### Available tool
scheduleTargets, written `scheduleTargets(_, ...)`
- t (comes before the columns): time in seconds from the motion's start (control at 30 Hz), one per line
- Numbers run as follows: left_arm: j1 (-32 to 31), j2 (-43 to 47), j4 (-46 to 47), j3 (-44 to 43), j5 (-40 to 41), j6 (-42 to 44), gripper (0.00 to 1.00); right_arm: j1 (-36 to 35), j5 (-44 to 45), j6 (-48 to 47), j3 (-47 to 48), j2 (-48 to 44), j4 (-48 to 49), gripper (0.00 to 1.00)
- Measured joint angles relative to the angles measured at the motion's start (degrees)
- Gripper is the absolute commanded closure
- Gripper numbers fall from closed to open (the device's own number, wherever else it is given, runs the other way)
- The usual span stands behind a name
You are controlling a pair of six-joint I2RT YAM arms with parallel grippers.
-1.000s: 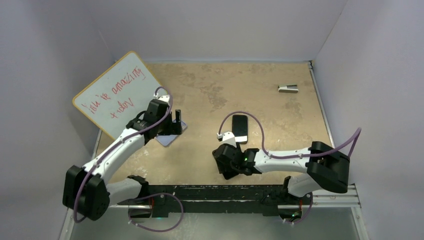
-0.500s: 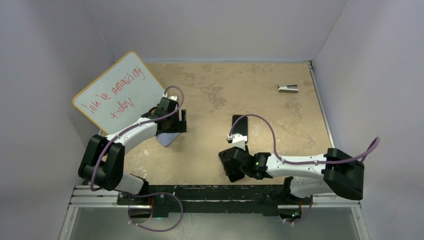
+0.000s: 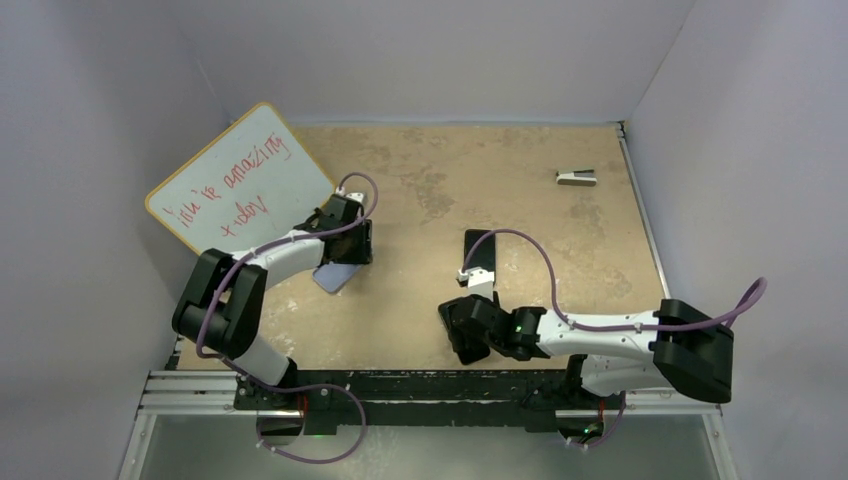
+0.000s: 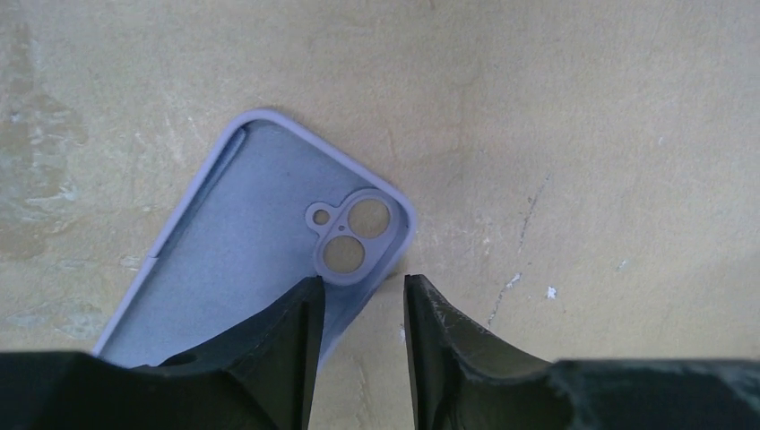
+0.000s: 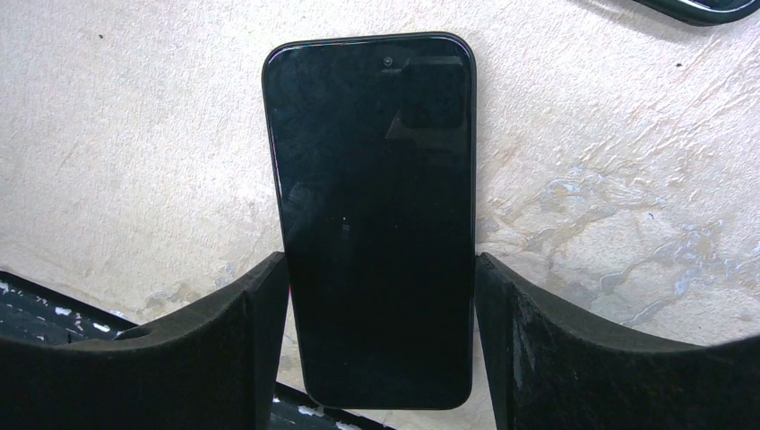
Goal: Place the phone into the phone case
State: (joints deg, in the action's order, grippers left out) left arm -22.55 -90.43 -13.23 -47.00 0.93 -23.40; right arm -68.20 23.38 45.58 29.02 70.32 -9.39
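Robot test cell, laboratory type. Plain pale walls (image 3: 450,50) enclose three sides. Worn, stained tan worktop (image 3: 420,190). Metal rail (image 3: 195,383) along the near edge carries two white-and-black robot arms: left arm (image 3: 285,246), right arm (image 3: 600,328). Whiteboard (image 3: 240,180) with red handwriting leans at the left.

Top camera: fixed high behind the near edge of the table (image 3: 420,170), looking down over all of it. Left wrist camera: close above the phone case (image 4: 242,242). Right wrist camera: close above the phone (image 5: 372,224). The top view shares both items.
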Motion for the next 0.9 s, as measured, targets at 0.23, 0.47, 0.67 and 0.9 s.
scheduleTargets(0.23, -3.5, 0.0, -0.6, 0.0, 0.3, 0.3, 0.87, 0.0, 0.0, 0.3, -0.5, -0.8, 0.2, 0.50)
scheduleTargets(0.47, -8.2, -0.3, -4.5, -1.9, 0.7, -0.2, 1.00, 0.0, 0.1, 0.5, -0.8, -1.1, 0.2, 0.51)
scheduleTargets(0.67, -9.4, -0.1, -5.8, -4.0, 0.3, -1.0, 1.00, 0.0, 0.1, 0.5, -0.8, -1.1, 0.2, 0.51)
scheduleTargets(0.9, -9.4, 1.6, -6.8, -5.4, -1.5, 0.3, 0.89, 0.0, 0.1, 0.5, -0.8, -1.1, 0.2, 0.52)
